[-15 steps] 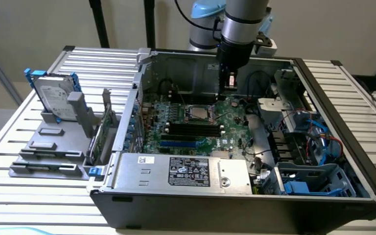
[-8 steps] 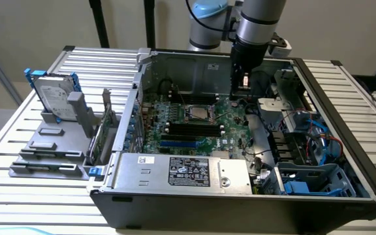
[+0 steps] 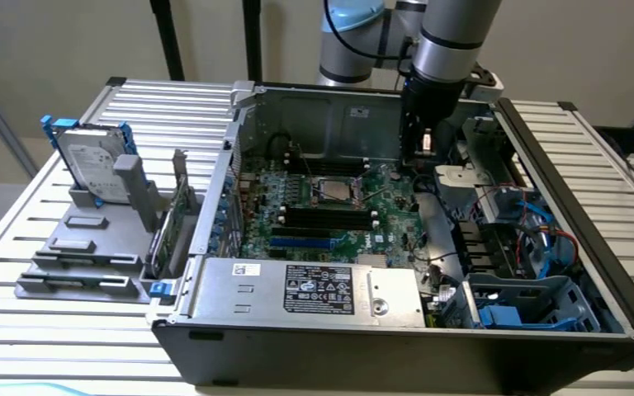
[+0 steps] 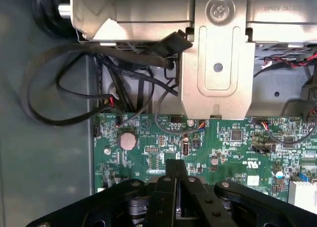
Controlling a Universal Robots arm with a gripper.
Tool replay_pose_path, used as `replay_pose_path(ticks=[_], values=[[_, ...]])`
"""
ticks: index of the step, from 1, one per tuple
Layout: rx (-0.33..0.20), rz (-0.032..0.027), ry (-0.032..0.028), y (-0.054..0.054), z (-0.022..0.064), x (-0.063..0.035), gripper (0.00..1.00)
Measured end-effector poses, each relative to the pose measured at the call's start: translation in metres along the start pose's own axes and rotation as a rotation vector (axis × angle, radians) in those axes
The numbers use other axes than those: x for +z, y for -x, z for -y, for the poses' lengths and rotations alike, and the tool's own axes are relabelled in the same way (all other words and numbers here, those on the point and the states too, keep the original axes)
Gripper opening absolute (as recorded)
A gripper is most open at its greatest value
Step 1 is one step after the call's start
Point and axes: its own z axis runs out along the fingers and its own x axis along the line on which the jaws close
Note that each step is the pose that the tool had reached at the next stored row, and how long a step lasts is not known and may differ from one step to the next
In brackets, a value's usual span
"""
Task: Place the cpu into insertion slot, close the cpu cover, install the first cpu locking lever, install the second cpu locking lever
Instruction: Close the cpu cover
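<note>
Room above insertion slot (image 3: 333,191); cables (image 4: 74,96), bracket (image 4: 218,64) crowd board (image 4: 223,148) edge.

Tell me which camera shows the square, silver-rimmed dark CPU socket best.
The exterior view: the square dark silver-rimmed socket sits unobstructed mid-board, seen from above. The wrist view faces a different stretch of green circuit board.

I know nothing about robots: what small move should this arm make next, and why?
Probably a short sideways shift toward the exterior view's left. The gripper, shut with nothing visible between its fingers, hangs over the motherboard to the exterior view's right of the insertion slot, so it isn't above the socket where the work lies.
</note>
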Motion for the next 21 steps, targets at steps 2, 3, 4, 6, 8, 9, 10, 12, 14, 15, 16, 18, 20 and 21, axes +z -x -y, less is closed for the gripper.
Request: replay_pose_path(ticks=[2, 3, 4, 6, 8, 9, 10, 12, 14, 15, 16, 18, 20, 21], values=[[-0.006, 0.0004, -0.0004, 0.003, -0.0001, 0.0036, 0.11], [-0.008, 0.0003, -0.0008, 0.005, -0.0001, 0.0053, 0.11], [-0.010, 0.0002, -0.0011, 0.006, -0.0002, 0.0072, 0.11], [-0.012, 0.0002, -0.0017, 0.007, 0.0001, 0.0104, 0.11], [-0.012, -0.0005, -0.0045, 0.007, 0.0008, 0.0120, 0.11], [-0.012, -0.0018, -0.0076, 0.007, 0.0013, 0.0122, 0.11], [-0.012, -0.0038, -0.0130, 0.007, 0.0017, 0.0122, 0.11], [-0.011, -0.0073, -0.0325, 0.007, 0.0024, 0.0123, 0.11], [-0.011, -0.0081, -0.0600, 0.007, 0.0029, 0.0124, 0.11], [-0.010, -0.0083, -0.0736, 0.007, 0.0033, 0.0124, 0.11], [-0.010, -0.0081, -0.0858, 0.007, 0.0037, 0.0123, 0.11], [-0.009, -0.0079, -0.1067, 0.007, 0.0058, 0.0122, 0.11], [-0.009, -0.0082, -0.1247, 0.007, 0.0090, 0.0122, 0.11], [-0.009, -0.0083, -0.1323, 0.007, 0.0112, 0.0122, 0.11]])
